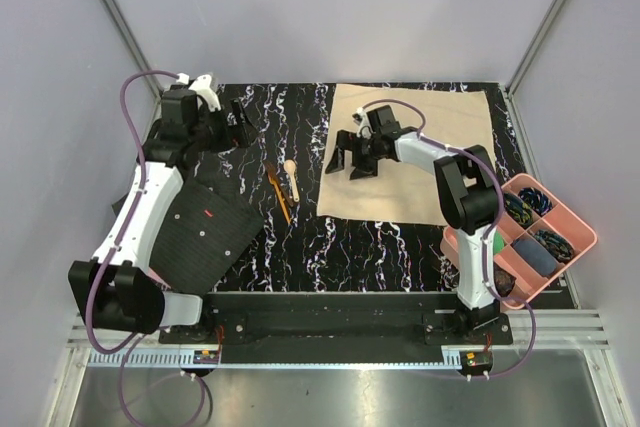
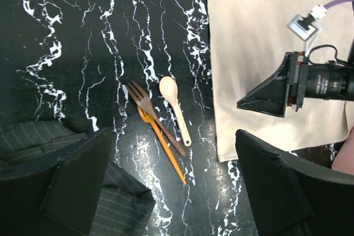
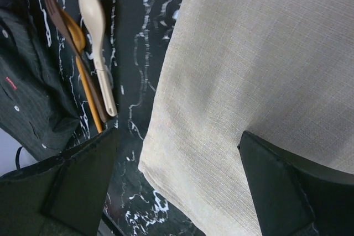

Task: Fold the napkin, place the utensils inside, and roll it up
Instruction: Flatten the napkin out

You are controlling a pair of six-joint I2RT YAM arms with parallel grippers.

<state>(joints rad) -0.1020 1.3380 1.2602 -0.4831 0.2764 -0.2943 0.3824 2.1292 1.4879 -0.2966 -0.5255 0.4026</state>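
Note:
The beige napkin (image 1: 420, 152) lies flat and unfolded at the back right; it also shows in the left wrist view (image 2: 249, 42) and the right wrist view (image 3: 249, 70). The pale wooden spoon (image 1: 291, 179) and the orange stick-like utensil (image 1: 279, 193) lie side by side on the black marbled table, left of the napkin. A brown fork (image 2: 157, 117) lies with the spoon (image 2: 176, 109) and the orange utensil (image 2: 166, 150). My right gripper (image 1: 350, 165) is open and empty above the napkin's left edge near its front corner (image 3: 177, 186). My left gripper (image 1: 240, 129) is open and empty, left of and behind the utensils (image 2: 174, 192).
A black dotted mat with a red mark (image 1: 205, 232) lies at the front left, under the left arm. A pink tray (image 1: 577, 222) of small coloured items sits at the right edge. Grey walls close in the table at the back and sides.

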